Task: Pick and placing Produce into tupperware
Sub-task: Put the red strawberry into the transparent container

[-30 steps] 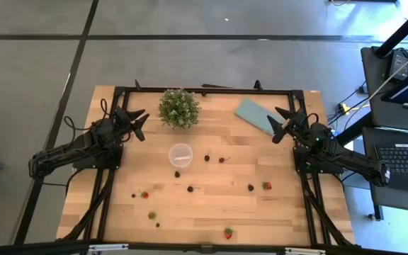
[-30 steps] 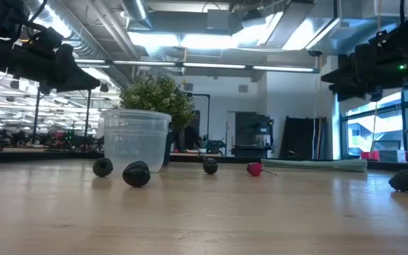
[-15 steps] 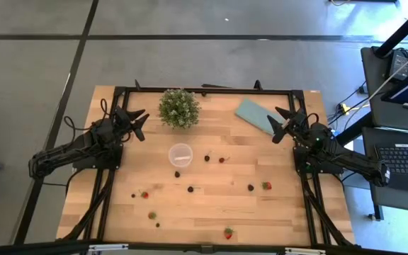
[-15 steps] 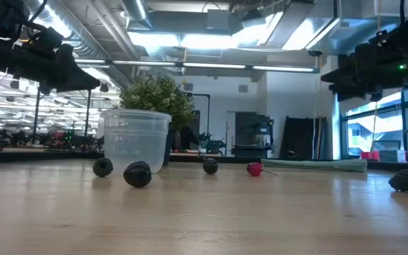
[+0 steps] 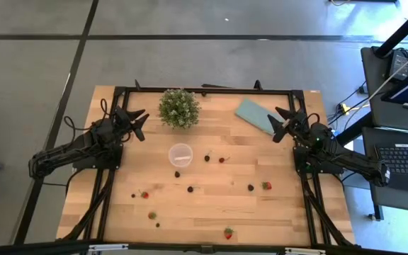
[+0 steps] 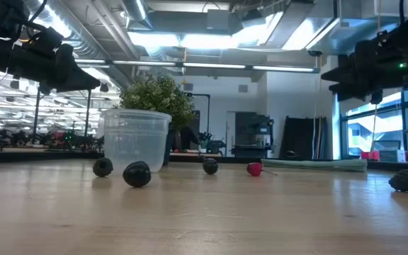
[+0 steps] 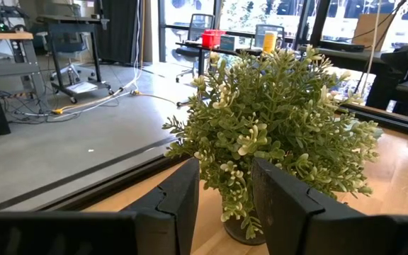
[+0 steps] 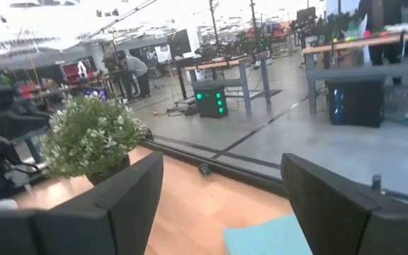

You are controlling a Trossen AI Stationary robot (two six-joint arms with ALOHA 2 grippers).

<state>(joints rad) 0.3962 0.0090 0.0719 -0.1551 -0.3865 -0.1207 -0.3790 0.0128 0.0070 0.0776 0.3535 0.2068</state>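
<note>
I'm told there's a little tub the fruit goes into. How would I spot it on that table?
Start at the bushy green potted plant near the far edge of the wooden table. Just in front of it, toward the table's middle, stands the tupperware, a small round cup. It is the only clear, whitish thing there; the berries scattered around it are far tinier, red or dark.

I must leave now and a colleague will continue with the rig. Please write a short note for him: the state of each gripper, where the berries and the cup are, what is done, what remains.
Left gripper: open, empty, raised at the table's left edge, facing the potted plant.
Right gripper: open wide, empty, raised at the right edge beside the teal cloth.
Tupperware cup: upright mid-table, in front of the plant; it looks empty.
Berries: all loose on the table, for example a dark berry just beside the cup and a strawberry toward the right.
Done: nothing placed yet.
Left: pick every berry and put it into the cup.
</note>
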